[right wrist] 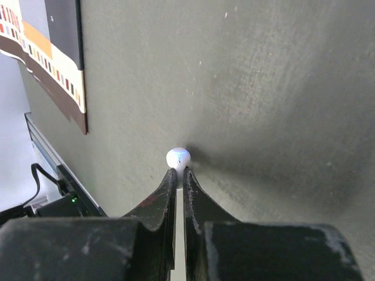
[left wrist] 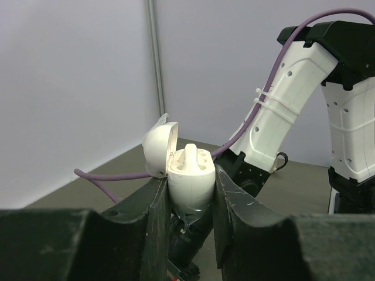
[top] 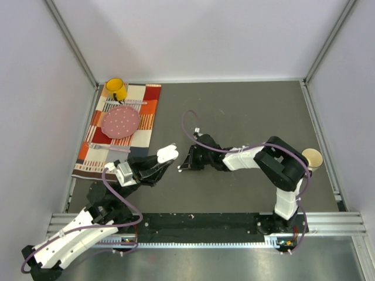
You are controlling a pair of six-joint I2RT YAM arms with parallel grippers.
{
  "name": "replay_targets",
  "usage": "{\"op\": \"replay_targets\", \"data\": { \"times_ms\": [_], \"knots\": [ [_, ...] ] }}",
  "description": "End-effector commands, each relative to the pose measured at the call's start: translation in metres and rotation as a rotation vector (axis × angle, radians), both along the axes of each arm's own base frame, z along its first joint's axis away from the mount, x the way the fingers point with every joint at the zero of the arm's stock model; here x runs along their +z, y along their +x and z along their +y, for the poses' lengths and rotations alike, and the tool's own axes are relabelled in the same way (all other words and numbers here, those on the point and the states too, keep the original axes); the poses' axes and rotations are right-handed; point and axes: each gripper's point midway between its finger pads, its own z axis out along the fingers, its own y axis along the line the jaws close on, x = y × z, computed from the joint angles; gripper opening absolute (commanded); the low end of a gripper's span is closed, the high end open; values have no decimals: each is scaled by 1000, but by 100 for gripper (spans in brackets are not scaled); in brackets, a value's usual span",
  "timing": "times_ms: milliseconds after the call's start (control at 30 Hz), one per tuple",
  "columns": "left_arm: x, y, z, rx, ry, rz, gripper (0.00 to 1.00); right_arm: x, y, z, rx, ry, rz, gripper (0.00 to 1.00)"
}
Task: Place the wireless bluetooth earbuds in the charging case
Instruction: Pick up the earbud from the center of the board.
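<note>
Ann: Earbud (right wrist: pixel 178 158) first. Where is it?

Ben: It is pinched in the very tips of the right gripper (right wrist: pixel 179 175). The two fingers are squeezed tight on it, and only its round white end pokes out. It is low down, close to the dark table (right wrist: pixel 269 88). I cannot tell if it touches.

Ann: And the charging case (left wrist: pixel 188 184)?

Ben: The left gripper (left wrist: pixel 192 202) has it clamped between both fingers, up off the table. Its lid (left wrist: pixel 159 146) is flipped open to one side. A white bump (left wrist: pixel 192 155) stands up inside. I think that is another earbud already in its hole.

Ann: So what is the job right now?

Ben: I think it is to carry this little one over to the case. Seen from above, the case is just beside the right gripper.

Ann: How do you do that well?

Ben: Go up first, slowly. The grip is only on a tiny bit, so a quick jerk could make it pop out. Then come over the free hole, not the full one. Turn the stem so it points down into the hole. The left gripper should hold the case steady, open side up. Let go only when the earbud sits in.
</note>
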Motion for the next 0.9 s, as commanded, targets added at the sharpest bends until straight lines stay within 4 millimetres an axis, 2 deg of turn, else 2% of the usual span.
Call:
{"op": "replay_targets", "data": {
  "times_ms": [0,167,200,233,300,400,433,500,533,600,633,733,767,833,867],
  "knots": [
    [6,-2,1,-6,-25,-7,0,15,10,8,8,60,-58,0],
    [7,-2,1,-5,-24,-9,0,46,12,1,15,85,-160,0],
    [7,-2,1,-6,-23,-10,0,61,13,-3,7,101,-199,0],
    [7,-1,1,-2,-23,-10,0,66,14,-6,18,93,-233,0],
    [6,-1,1,-3,-21,-11,0,85,17,-17,13,105,-289,0],
    [7,-3,0,-9,-19,-21,0,97,24,-38,11,88,-355,0],
    [7,-3,0,-14,-16,-23,0,115,25,-45,17,104,-412,0],
    [7,-4,-1,-19,-15,-27,0,125,30,-60,11,94,-463,0],
    [6,-4,-1,-18,-13,-27,0,145,29,-66,39,97,-555,0],
    [6,-5,-2,-23,-11,-30,0,160,28,-76,59,62,-643,0],
    [6,-5,-2,-26,-11,-32,0,179,27,-83,83,47,-743,0],
    [6,-5,-2,-27,-11,-32,0,202,24,-95,138,-2,-895,0],
    [7,-5,-2,-28,-12,-33,0,221,19,-99,143,13,-959,0],
    [5,-5,-4,-34,-8,-30,0,237,17,-108,151,-9,-1041,0],
    [6,-5,-4,-35,-10,-29,0,252,13,-115,142,-6,-1087,0]
  ]
}}
